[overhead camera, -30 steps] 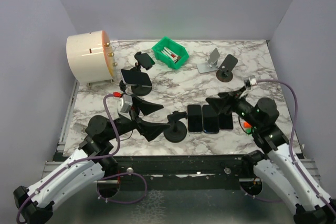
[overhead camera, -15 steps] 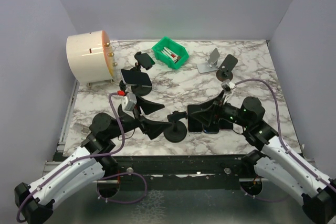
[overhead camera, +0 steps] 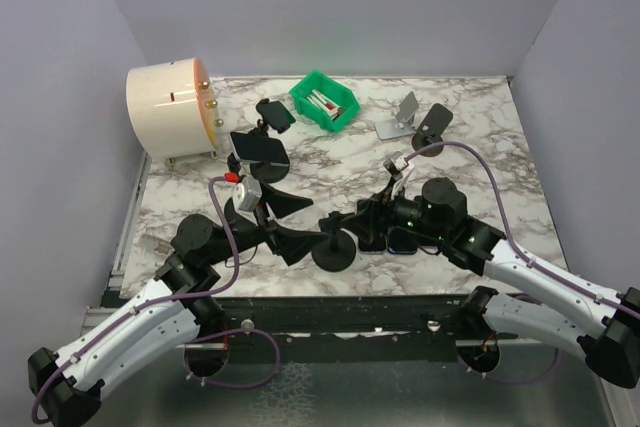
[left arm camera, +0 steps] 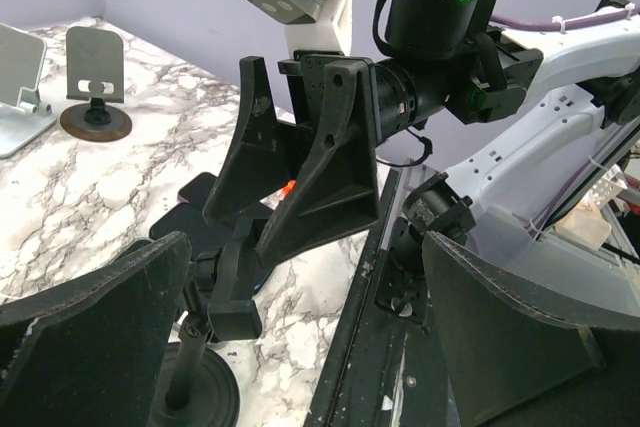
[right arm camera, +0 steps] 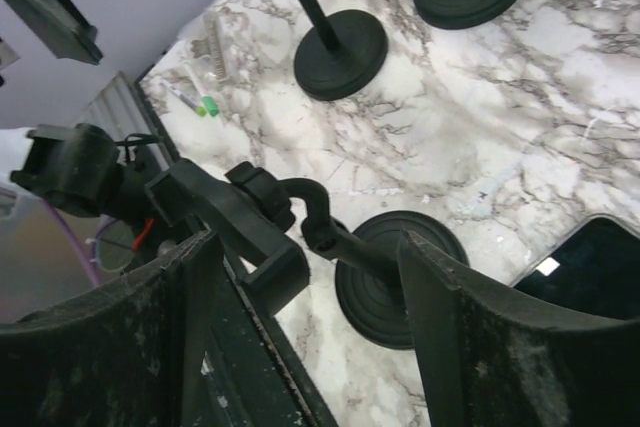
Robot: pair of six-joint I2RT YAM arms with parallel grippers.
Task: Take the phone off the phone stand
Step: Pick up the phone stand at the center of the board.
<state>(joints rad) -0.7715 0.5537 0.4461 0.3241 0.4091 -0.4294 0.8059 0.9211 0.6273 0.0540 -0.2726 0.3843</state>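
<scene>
A dark phone (overhead camera: 257,144) leans on a black phone stand (overhead camera: 268,169) at the back left of the table. A second black stand (overhead camera: 334,246) at the front carries an empty clamp (right arm camera: 250,237) on a bent neck over its round base (right arm camera: 400,282). My right gripper (overhead camera: 350,222) is open, its fingers on either side of that stand's neck (right arm camera: 310,247). My left gripper (overhead camera: 306,229) is open and empty just left of the same stand, which shows low in the left wrist view (left arm camera: 215,292). The left gripper (left arm camera: 305,277) faces the right one.
Several phones (overhead camera: 402,241) lie flat under the right arm; a corner of one shows in the right wrist view (right arm camera: 590,267). A third black stand (overhead camera: 274,113), a green bin (overhead camera: 324,101), a silver stand (overhead camera: 398,117), a black stand (overhead camera: 432,127) and a cream drum (overhead camera: 170,110) stand at the back.
My right arm has swung left from over the flat phones to the front stand, its open fingers now around the neck. The left arm has barely moved.
</scene>
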